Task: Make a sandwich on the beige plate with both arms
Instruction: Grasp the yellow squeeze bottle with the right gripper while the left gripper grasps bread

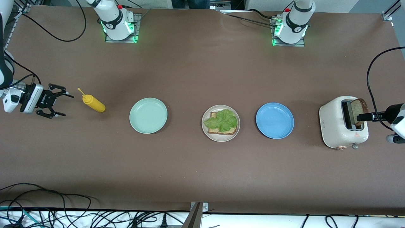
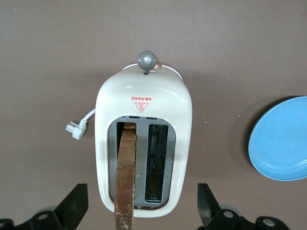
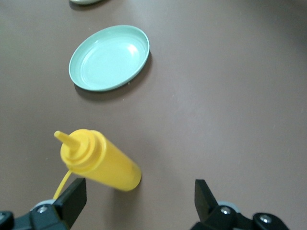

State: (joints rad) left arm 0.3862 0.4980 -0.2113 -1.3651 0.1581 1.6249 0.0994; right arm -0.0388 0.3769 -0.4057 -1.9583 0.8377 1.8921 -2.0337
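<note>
While three round plates are lined up along the middle of the brown counter (image 1: 196,72), only one is filled: the beige plate (image 1: 220,138) at the centre carries a slice of tan bread (image 1: 228,131) with a dark crust, and a frilly green lettuce leaf (image 1: 222,120) is spread over that slice so that most of it is covered. The mint-green plate (image 1: 148,115) toward the right arm's end and the blue plate (image 1: 274,120) toward the left arm's end are seen with nothing in them. Near the left arm's end of the counter a white toaster (image 1: 340,126) is stood, and a second bread slice (image 1: 360,109) is lodged upright in one of its two slots, its crust rising above the top; the other slot is seen bare in the left wrist view. The left end effector (image 2: 141,203) is held over the toaster with its fingers spread wide on either side of the slice, and nothing is gripped or touched. The right end effector (image 1: 60,104) is held low at the right arm's end, fingers likewise spread wide and empty, just beside a yellow squeeze bottle (image 1: 93,103) that is stood upright on the counter.
</note>
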